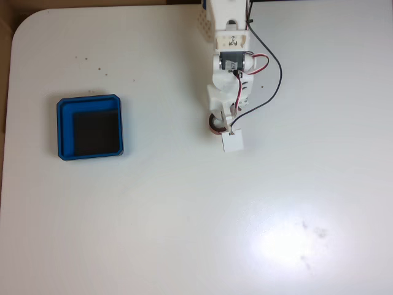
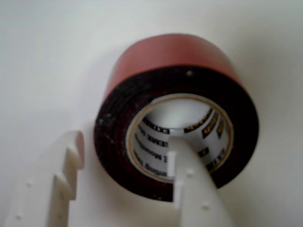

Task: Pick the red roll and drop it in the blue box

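Note:
The red roll (image 2: 175,61) lies flat on the white table, with its dark rim and pale hollow centre facing the wrist camera. My gripper (image 2: 127,142) is open and straddles the roll's near wall. One white finger (image 2: 189,175) reaches into the hollow centre, and the other finger (image 2: 66,165) stands outside, a small gap away from the wall. In the fixed view the roll (image 1: 212,126) peeks out from under the gripper (image 1: 220,123) near the top middle. The blue box (image 1: 64,129) sits far to the left with nothing in it.
The white arm (image 1: 228,49) comes down from the top edge, trailing black and red cables (image 1: 273,74) on its right. The white table (image 1: 184,215) ends at its rounded top-left corner and left edge.

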### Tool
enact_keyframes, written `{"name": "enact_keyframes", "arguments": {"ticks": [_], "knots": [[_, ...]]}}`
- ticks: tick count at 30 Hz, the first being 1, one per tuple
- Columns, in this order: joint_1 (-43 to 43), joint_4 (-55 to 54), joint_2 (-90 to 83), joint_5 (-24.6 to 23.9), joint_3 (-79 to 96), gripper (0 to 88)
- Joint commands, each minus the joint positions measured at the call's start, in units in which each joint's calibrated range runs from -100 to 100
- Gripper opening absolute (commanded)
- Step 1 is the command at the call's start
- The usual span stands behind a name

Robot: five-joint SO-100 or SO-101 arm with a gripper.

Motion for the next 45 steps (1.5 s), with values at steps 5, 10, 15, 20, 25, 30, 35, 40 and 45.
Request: {"name": "enact_keyframes", "arguments": {"ticks": [5,10,15,20,25,30,35,40,45], "knots": [[-0.24,-0.84,-0.11,-0.02,-3.86,16.4],[-0.14,-6.28,0.31,-0.37,-3.86,16.4],[0.05,-6.70,2.65,0.07,-3.86,16.4],[0.15,-6.53,2.65,0.15,-3.77,16.4],[0.25,-6.45,2.82,-0.20,-3.50,16.4],[0.25,-6.20,2.82,0.15,-3.41,16.2],[0.25,-6.20,2.82,-0.28,-3.32,15.3],[0.25,-6.12,2.82,-0.28,-3.32,15.2],[0.25,-6.12,2.82,-0.46,-3.23,11.4]]}}
